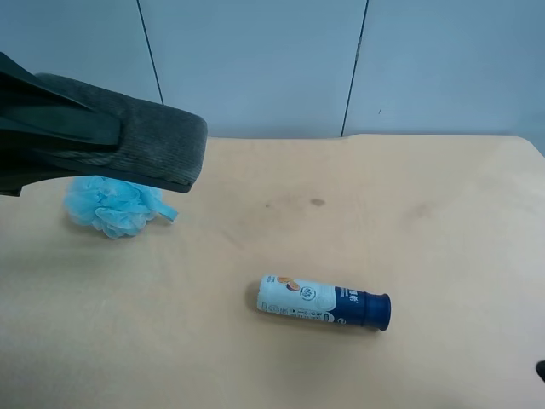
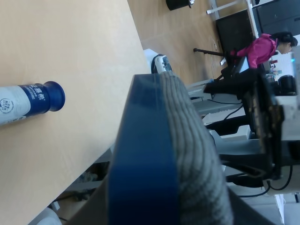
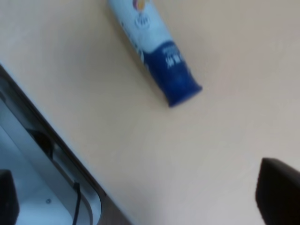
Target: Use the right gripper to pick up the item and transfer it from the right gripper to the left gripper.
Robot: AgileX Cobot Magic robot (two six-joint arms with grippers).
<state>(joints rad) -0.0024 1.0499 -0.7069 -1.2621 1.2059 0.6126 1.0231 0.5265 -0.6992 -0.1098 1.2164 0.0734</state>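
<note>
Fingers of the left gripper (image 1: 92,143) are clamping the item (image 1: 162,141), high over the desk (image 1: 426,239) in the frame's upper left. The right gripper (image 3: 143,194) is hanging open, empty. It is looking light, with soft felt; you are holding safest across the stiffer blue-banded sides.

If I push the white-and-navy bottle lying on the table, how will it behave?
The white-and-navy cylindrical bottle lies on its side on the flat tan table, so it would probably roll. Its smooth rounded body may slip in a grip.
</note>
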